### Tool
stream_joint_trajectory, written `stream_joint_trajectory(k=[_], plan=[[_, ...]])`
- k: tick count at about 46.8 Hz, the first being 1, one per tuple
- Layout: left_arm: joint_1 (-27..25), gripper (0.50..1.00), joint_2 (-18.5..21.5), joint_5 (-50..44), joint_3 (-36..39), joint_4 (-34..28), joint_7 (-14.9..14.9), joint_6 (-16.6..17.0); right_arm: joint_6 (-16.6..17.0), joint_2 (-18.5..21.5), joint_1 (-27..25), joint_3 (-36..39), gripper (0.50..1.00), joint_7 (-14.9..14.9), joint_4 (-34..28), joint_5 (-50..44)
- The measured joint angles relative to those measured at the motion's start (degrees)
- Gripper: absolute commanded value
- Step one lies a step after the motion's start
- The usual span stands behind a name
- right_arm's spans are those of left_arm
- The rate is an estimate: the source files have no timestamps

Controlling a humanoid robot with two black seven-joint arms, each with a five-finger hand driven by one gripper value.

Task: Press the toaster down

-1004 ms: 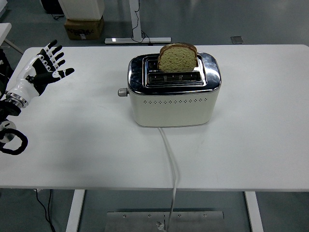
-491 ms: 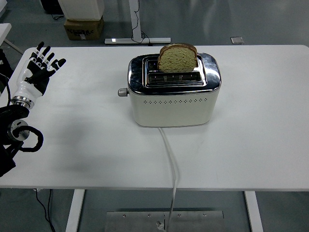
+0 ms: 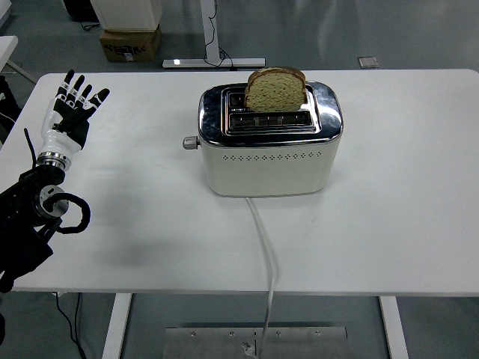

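Note:
A cream and chrome toaster (image 3: 268,142) stands mid-table with its lever knob (image 3: 190,142) sticking out of its left end. A slice of brown bread (image 3: 275,89) stands high in the back slot. My left hand (image 3: 73,107) hovers over the table's left side, well left of the knob, with its fingers spread and holding nothing. My right arm is out of sight.
The toaster's white cord (image 3: 263,247) runs from its front over the table's near edge. A cardboard box (image 3: 130,41) and a desk leg base (image 3: 213,62) sit on the floor beyond the table (image 3: 404,187).
My left hand has turned from pointing right to pointing upward and away, and the forearm has come further into view from the left edge. Toaster and bread are unmoved.

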Motion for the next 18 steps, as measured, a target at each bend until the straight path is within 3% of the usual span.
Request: stream_joint_trajectory(k=[18], plan=[[0.00, 1.000, -0.70, 0.09, 0.00, 0.00, 0.23, 0.00, 0.00, 0.00, 0.00, -0.08, 0.998, 0.06, 0.00, -0.31]])
